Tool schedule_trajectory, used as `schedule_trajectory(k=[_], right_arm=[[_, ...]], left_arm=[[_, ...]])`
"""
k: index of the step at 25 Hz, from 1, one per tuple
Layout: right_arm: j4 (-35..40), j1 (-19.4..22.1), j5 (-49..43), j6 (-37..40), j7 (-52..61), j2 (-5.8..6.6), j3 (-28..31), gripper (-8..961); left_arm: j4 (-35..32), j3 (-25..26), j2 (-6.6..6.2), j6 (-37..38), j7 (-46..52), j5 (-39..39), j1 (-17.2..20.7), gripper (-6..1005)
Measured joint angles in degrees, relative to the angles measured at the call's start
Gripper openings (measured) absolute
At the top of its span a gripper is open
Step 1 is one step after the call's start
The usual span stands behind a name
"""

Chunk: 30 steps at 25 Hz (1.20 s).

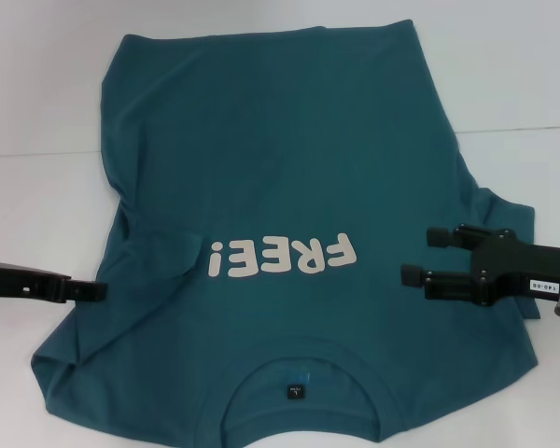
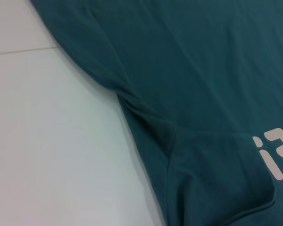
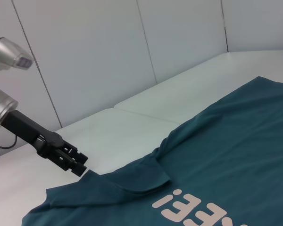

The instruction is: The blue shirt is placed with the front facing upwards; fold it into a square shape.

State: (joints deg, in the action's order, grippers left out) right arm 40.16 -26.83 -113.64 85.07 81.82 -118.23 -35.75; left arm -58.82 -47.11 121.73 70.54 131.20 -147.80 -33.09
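Right gripper (image 1: pixel 418 255) open over blue shirt (image 1: pixel 289 187), left sleeve folded inward.

The blue shirt (image 1: pixel 289 187) bears the word "FREE!" (image 1: pixel 280 257) in cream block letters across the chest, seen upside down in the head view. The left wrist view shows only a fragment of this lettering (image 2: pixel 276 153) (the exclamation mark and part of one letter). The right wrist view shows "EE!" (image 3: pixel 188 209), again inverted. A small dark label (image 1: pixel 294 391) inside the collar carries marks too small to read. A white tag (image 1: pixel 548 287) on the right tool (image 1: pixel 420 257) appears to read "140-06".
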Motion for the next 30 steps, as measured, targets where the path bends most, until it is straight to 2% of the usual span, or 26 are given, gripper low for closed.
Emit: schedule_trajectory(k=[6,14,24,30], right_arm=[[0.0,0.0,0.0,0.1,0.5,0.03,-0.3,909],[0.0,0.1,0.0,0.4,0.6,0.03,-0.2,908],[0.0,0.3,0.0,0.6,0.7,0.03,0.0,908],[0.0,0.3,0.0,0.7,0.8,0.09,0.0,908]], left_arm=[[2.9,-0.2,0.03,-2.7,-0.5,-0.4,-0.6,809],[3.0,-0.2,0.39,-3.3,-1.0,-0.2,-0.7,784],[3.3,-0.3,0.5,-3.8,-1.4,-0.6,-0.9,338],[3.3,-0.4,0.56,-3.8,-1.8,-0.7,-0.8,110]])
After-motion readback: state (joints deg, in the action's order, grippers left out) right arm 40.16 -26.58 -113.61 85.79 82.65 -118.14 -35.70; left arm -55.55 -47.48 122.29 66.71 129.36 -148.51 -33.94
